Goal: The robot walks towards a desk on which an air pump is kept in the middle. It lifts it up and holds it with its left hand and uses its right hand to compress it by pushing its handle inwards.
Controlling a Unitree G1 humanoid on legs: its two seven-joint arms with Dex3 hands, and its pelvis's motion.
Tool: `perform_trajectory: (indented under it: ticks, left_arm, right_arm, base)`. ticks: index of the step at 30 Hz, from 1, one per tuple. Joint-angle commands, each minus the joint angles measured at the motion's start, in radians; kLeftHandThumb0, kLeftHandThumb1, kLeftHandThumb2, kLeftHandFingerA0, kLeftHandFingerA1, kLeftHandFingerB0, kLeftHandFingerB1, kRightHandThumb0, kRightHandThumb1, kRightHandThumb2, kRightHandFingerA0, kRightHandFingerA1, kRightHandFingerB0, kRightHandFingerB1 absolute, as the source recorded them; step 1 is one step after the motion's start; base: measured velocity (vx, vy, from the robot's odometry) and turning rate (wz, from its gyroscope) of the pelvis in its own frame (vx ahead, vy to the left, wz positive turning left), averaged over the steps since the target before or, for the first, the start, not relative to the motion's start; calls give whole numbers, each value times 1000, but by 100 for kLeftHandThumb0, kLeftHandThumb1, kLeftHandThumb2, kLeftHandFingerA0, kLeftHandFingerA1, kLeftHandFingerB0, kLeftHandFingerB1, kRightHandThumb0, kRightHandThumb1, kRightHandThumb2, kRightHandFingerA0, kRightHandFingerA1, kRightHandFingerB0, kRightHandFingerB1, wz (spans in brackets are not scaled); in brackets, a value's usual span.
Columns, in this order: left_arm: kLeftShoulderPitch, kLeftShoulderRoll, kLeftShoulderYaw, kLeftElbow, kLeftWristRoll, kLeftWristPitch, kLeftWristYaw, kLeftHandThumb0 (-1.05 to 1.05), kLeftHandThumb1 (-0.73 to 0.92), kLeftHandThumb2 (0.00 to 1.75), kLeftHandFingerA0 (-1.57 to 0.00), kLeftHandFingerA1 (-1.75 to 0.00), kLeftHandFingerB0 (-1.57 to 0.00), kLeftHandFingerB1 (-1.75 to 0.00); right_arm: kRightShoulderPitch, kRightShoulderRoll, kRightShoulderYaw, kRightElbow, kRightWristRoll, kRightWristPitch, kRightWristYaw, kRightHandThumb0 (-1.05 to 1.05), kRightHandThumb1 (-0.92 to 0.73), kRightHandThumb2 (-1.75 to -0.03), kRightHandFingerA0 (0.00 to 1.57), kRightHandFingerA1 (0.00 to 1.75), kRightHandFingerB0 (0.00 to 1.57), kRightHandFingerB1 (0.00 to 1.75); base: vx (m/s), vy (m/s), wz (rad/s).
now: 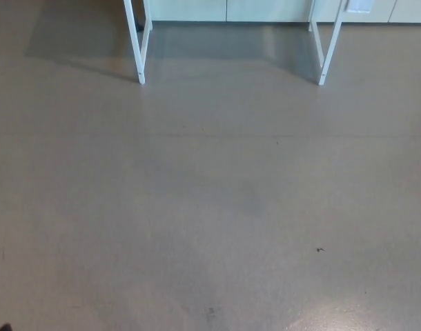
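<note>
Floor [210, 207] fills view; white desk legs [138, 48] at top; right hand unseen.

A grey-brown floor [210, 207] fills the view. Two white desk legs [138, 48] stand on it at the top, one pair left, the other [326, 48] right, with shadow between them. Nearer than the legs, a small dark speck [320, 249] lies to the right.
</note>
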Motion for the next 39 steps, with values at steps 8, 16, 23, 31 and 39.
perform_trajectory:
  ticks: [8,16,23,31,39]
  left_arm:
    - [22,8,89,-26,-135,40,-99,-11,75,62,-44,-42,-31,-32]
    - [42,3,59,-59,-135,40,-95,-14,74,61,-42,-42,-33,-33]
    - [53,4,42,-71,-138,36,-106,-12,74,62,-39,-41,-31,-33]
    - [68,8,8,-76,-116,14,-98,-14,75,62,-39,-40,-33,-33]
    - [71,12,-14,-77,-108,11,-89,-14,77,62,-41,-41,-33,-33]
  right_arm:
    - [-13,-3,-100,-7,121,-91,69,-30,-68,-60,61,46,45,39]
    - [-18,-8,-91,-1,122,-95,65,-30,-69,-60,60,47,44,39]
    - [-27,-15,-77,19,117,-103,64,-30,-71,-61,58,46,43,39]
    - [-50,-17,-65,45,112,-112,53,-28,-71,-60,61,46,46,39]
    - [-64,-22,-46,44,103,-109,45,-31,-69,-60,61,46,47,39]
  base:
    - [-103,-54,0]
    - [118,162,-14]
    - [248,245,4]
    - [281,-72,14]
    - [355,-145,12]
